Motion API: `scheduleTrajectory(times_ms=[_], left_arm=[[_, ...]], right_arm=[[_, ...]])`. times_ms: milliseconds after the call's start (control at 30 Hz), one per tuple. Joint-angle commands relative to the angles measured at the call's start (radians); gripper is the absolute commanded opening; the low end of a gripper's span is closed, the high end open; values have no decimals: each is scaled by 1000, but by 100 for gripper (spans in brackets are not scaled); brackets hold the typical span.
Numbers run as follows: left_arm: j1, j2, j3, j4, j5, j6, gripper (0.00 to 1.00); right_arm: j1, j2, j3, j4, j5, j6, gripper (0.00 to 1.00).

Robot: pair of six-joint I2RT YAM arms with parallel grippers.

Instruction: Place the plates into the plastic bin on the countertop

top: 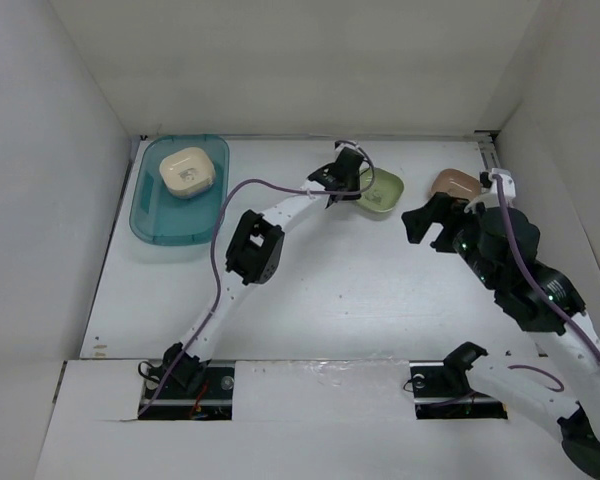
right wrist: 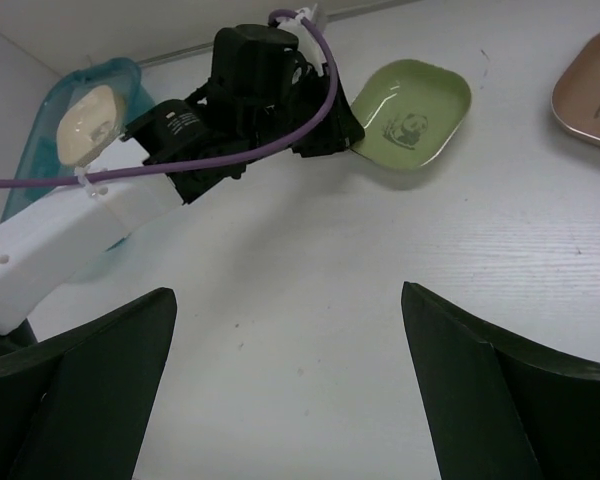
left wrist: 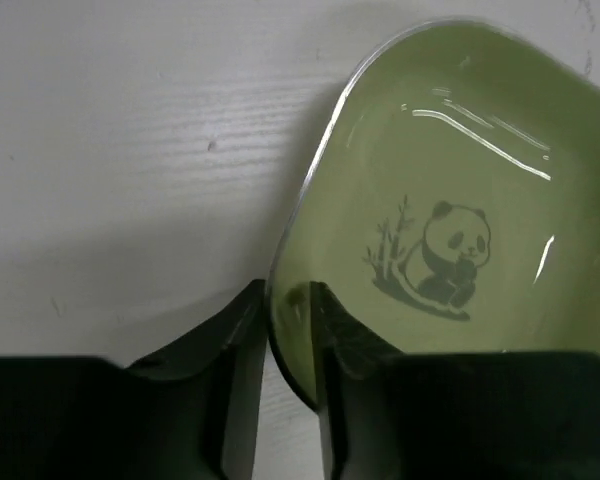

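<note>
Clamped on the green plate [left wrist: 450, 200] with the left end effector [left wrist: 288, 290]: one finger [left wrist: 242, 340] outside the rim, the other inside the shallow well, biting the edge for want of any other purchase on so flat a dish. Found at about 1 o'clock on the tabletop [top: 310, 300] in the top view, apparently not yet lifted off the surface. Gripped at the plate's 9 o'clock edge, the side facing the plastic bin [top: 150, 215], probably to suit a carry leftward. Set at 10 o'clock, against the far left corner, with a beige plate [top: 187, 170] already inside as a sign of earlier progress. Lying at 2 o'clock, close to the far right wall: a brown plate [top: 458, 183], untouched. Hanging just nearer than it, jaws spread wide with nothing between them: the right end effector [right wrist: 288, 292], likely held clear of the left arm's path to the bin.
</note>
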Motion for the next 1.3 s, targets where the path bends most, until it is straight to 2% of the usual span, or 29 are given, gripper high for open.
scheduleTrajectory(times_ms=[0,67,167,267,333,367,400,433,467,533,633,733,833,900,1033,1200,1233,1267], left_arm=[[-5,20,16,-62,-18,-11,16],[-5,-20,7,-83,-64,-26,0],[-5,-121,-120,-97,-132,-54,0],[56,-310,-235,-111,-182,-102,0],[142,-491,-393,-76,-183,-135,0],[181,-557,-460,-36,-129,-135,0],[226,-624,-611,16,-79,-149,0],[323,-746,-686,79,-27,-158,0],[375,-793,-741,157,16,-171,0],[477,-864,-789,158,23,-181,0],[565,-902,-821,124,-40,-240,0],[730,-902,-864,109,-11,-302,0],[801,-893,-887,136,6,-312,0],[840,-849,-864,127,18,-292,0],[861,-789,-808,41,-41,-306,0],[871,-755,-817,52,-25,-324,0],[871,-746,-805,43,-25,-324,5],[871,-746,-805,43,-16,-324,23]], right_arm=[[-6,57,11,98,12,18,100],[-18,77,11,119,12,18,100],[-51,126,23,141,-20,18,100],[-106,168,12,190,-78,18,100],[-143,205,-22,239,-126,18,100],[-163,217,-34,259,-157,18,100],[-205,229,-67,286,-245,18,100],[-225,251,-89,320,-304,18,100],[-243,261,-110,392,-359,29,100],[-265,281,-161,449,-466,38,100],[-265,327,-161,484,-452,54,100],[-323,408,-140,475,-323,81,100],[-398,478,-128,475,-407,81,100],[-426,508,-114,484,-467,81,100],[-459,532,-105,498,-456,81,100],[-516,551,-51,484,-458,72,100],[-528,561,-30,472,-442,72,100],[-539,561,-19,472,-433,72,100]])
